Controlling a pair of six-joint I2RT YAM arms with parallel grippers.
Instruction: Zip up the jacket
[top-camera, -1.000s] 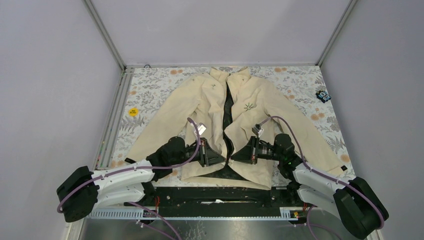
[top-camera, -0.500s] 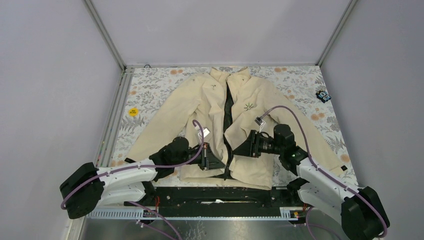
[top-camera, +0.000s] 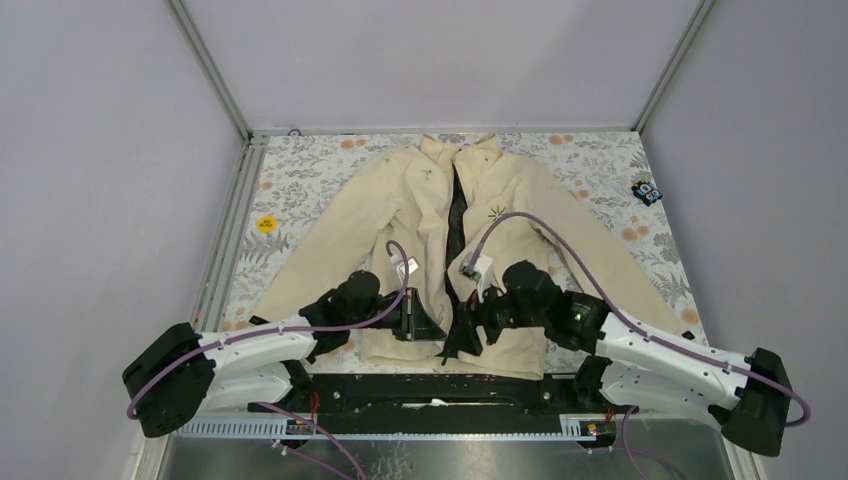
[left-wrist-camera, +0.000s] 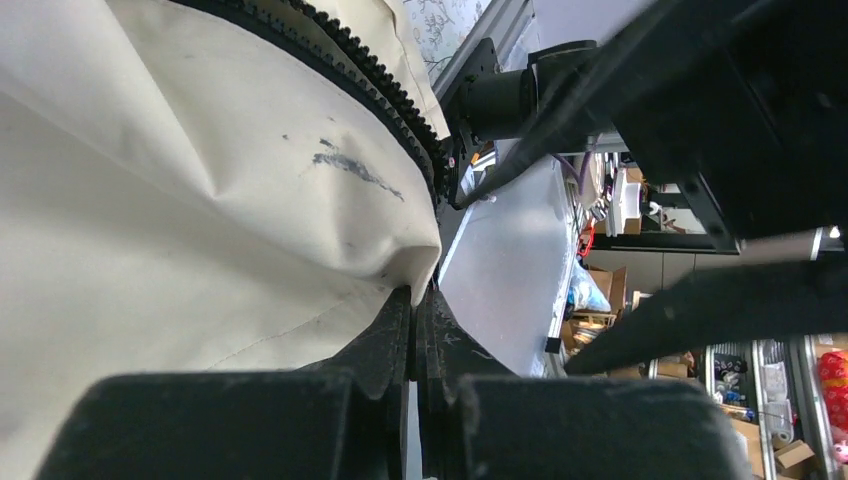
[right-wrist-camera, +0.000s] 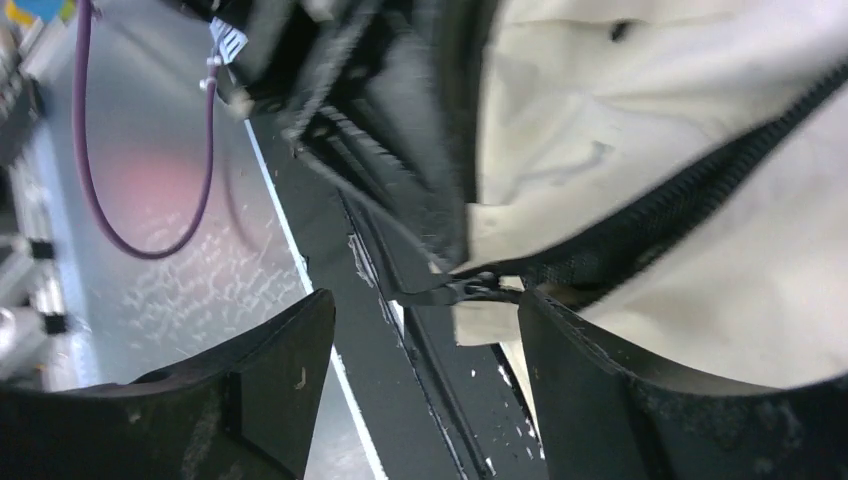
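Note:
The cream jacket (top-camera: 520, 190) lies flat on its back, collar far, front open along the dark zipper (top-camera: 457, 215). At the hem, my left gripper (top-camera: 438, 325) is shut on the edge of the left front panel; the left wrist view shows cream fabric (left-wrist-camera: 180, 200) pinched between the closed fingers (left-wrist-camera: 395, 320), with zipper teeth (left-wrist-camera: 370, 70) above. My right gripper (top-camera: 470, 322) hovers open just right of it at the zipper's bottom. In the right wrist view the dark zipper pull (right-wrist-camera: 450, 292) lies between the spread fingers (right-wrist-camera: 290, 350), untouched, with the teeth (right-wrist-camera: 650, 220) running up right.
A floral cloth (top-camera: 320, 170) covers the table. A small blue object (top-camera: 647, 190) sits at the back right and a yellow sticker (top-camera: 266, 223) at the left. A black rail (top-camera: 430, 390) runs along the near edge under the hem. Grey walls enclose three sides.
My right gripper has opened, letting go of the right front panel, and turned at the zipper's bottom. The left gripper has kept its hold and barely moved.

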